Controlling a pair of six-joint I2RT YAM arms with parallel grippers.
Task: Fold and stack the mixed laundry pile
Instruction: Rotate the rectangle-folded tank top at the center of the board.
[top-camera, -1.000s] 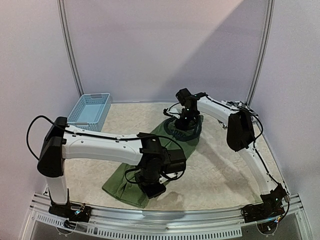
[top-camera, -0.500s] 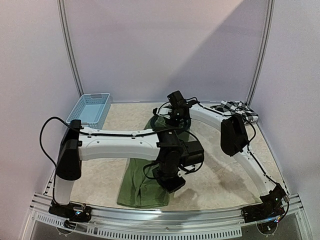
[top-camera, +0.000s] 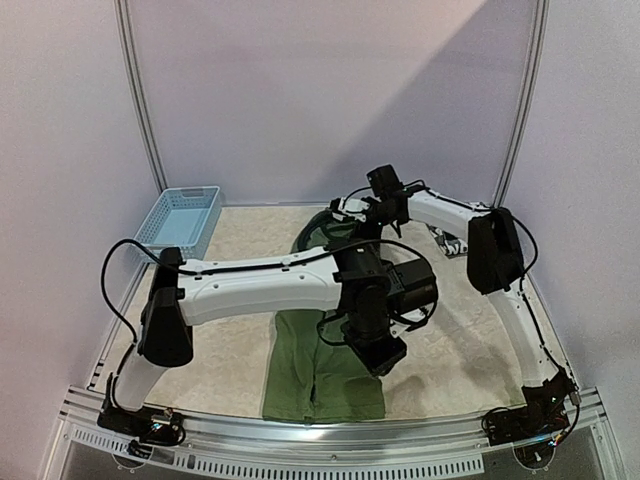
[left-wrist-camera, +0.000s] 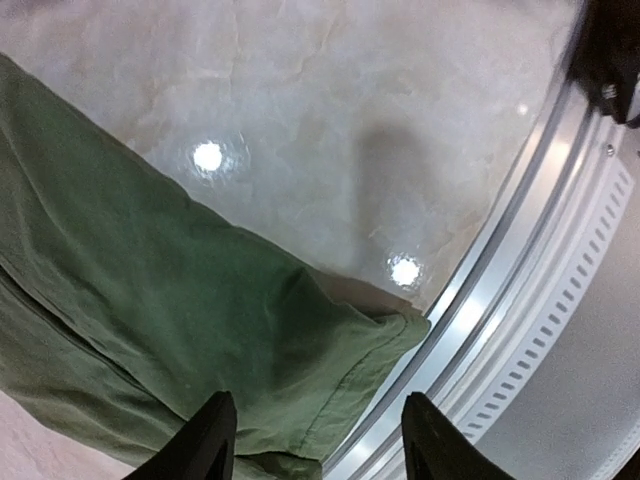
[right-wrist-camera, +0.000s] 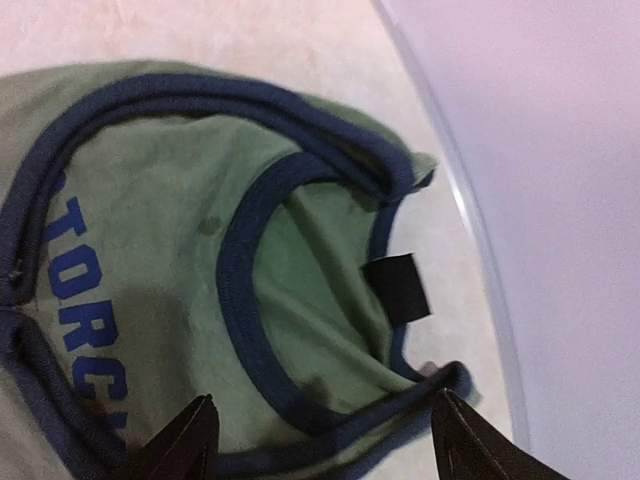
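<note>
Two sets of jaws stand apart with nothing between them: the left gripper (left-wrist-camera: 315, 440) hangs just above the near hem corner of the olive-green shirt (left-wrist-camera: 200, 300), and the right gripper (right-wrist-camera: 325, 440) hangs over that shirt's navy-trimmed neckline (right-wrist-camera: 240, 260) at the far end, touching nothing that can be seen. Between them the shirt lies on the table (top-camera: 450, 340) as a long, narrow strip running from the far middle down to the near edge, apparently with both sides folded in lengthwise, their edges meeting along the middle. By that reckoning the lengthwise folds of this garment look done, while the crosswise folds are left. The checked shirt (top-camera: 447, 241) shows only as a scrap at the far right, largely hidden under the right arm; it seems folded, and nothing is stacked yet. A light blue basket (top-camera: 209, 218) sits at the far left, well apart from the cloth. The shirt's near hem lies just beside the metal rail (left-wrist-camera: 520, 300), and the left arm crosses over the strip's middle, which may crowd the next fold.
</note>
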